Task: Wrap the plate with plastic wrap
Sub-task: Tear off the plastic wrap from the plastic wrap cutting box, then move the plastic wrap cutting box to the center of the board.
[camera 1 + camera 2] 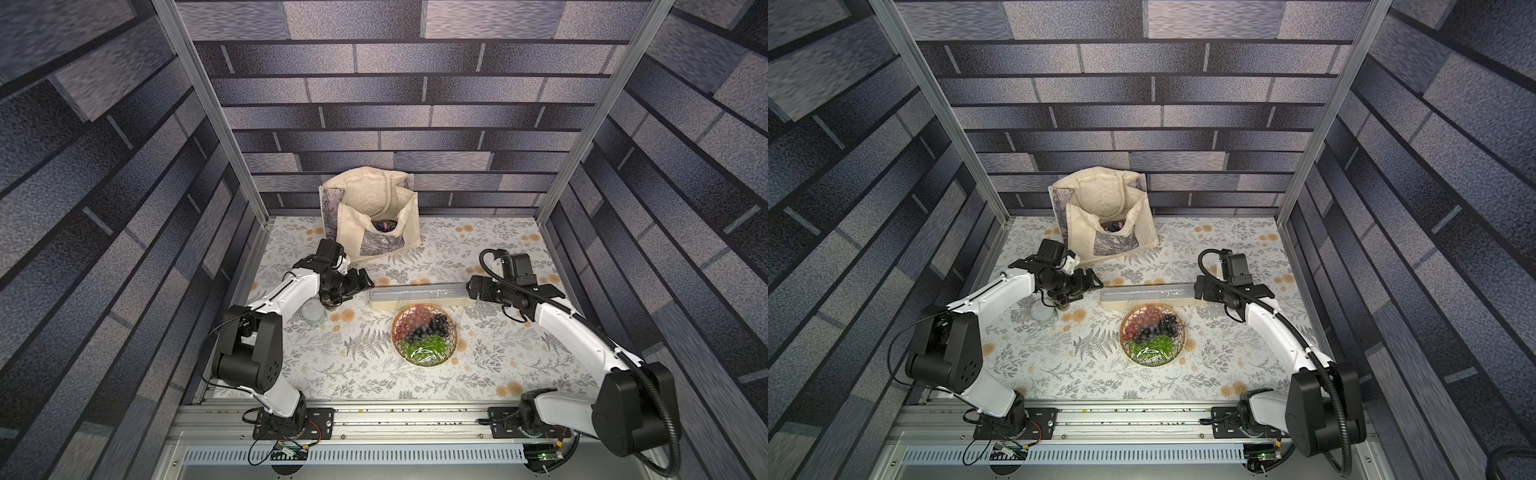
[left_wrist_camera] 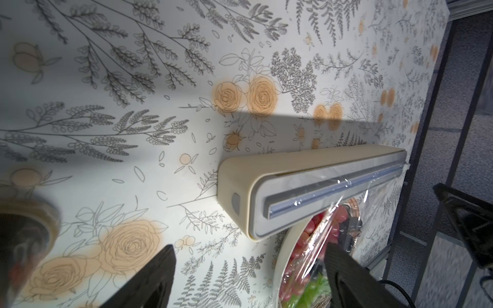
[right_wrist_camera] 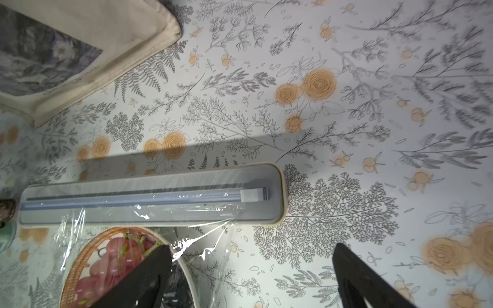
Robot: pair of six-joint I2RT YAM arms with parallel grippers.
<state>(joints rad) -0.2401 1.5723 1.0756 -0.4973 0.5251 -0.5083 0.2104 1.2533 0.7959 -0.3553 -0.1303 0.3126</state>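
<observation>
Partly hidden under white left arm (image 1: 286,291): small round glass jar (image 1: 313,318). Cut off at right wrist view's edge: round gold-rimmed grape plate (image 3: 77,256). Too small to identify: contents (image 1: 384,226) of cream fabric tote bag (image 1: 365,199).

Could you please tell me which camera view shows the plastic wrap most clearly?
The right wrist view: the plastic wrap shows creased and glossy, running from the dispenser over the plate. The left wrist view shows a narrower strip; both top views give only faint glints.
</observation>
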